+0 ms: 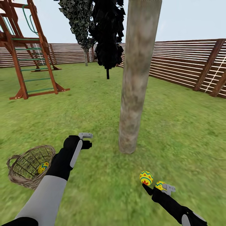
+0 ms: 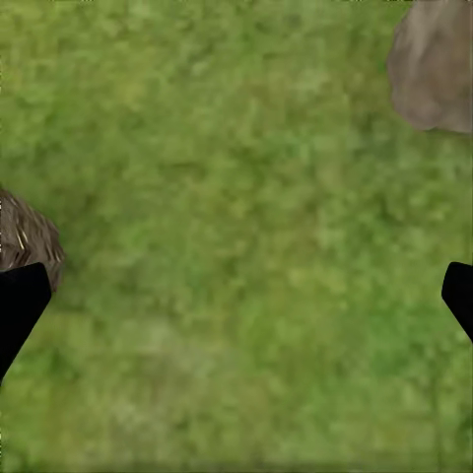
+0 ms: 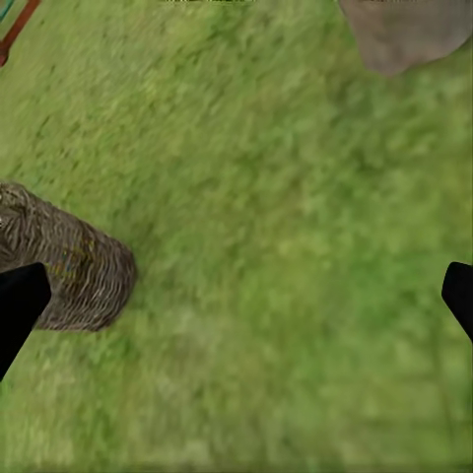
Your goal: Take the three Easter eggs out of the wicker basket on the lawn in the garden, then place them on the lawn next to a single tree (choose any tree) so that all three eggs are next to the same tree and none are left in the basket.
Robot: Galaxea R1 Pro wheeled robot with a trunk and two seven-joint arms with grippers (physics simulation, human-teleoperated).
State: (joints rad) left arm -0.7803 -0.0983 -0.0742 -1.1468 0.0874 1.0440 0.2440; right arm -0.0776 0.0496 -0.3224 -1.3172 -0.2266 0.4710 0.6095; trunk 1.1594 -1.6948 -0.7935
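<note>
Grass (image 1: 175, 125) runs to the fence; two eggs (image 1: 146, 177) lie by the tree (image 1: 135, 94), one waits in the basket (image 1: 18, 180); both grippers gape, left (image 1: 85, 140), right (image 1: 168, 189); smooth, light, roll-prone, best pinched across its middle.

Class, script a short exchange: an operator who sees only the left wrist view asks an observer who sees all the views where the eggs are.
Operator: I see grass and a bit of wicker. Is any egg in the basket?
Observer: Yes, the third egg lies inside the wicker basket.
Operator: And the other two?
Observer: The first egg sits on the lawn near the tree; the second egg is beside the right pincer.
</note>
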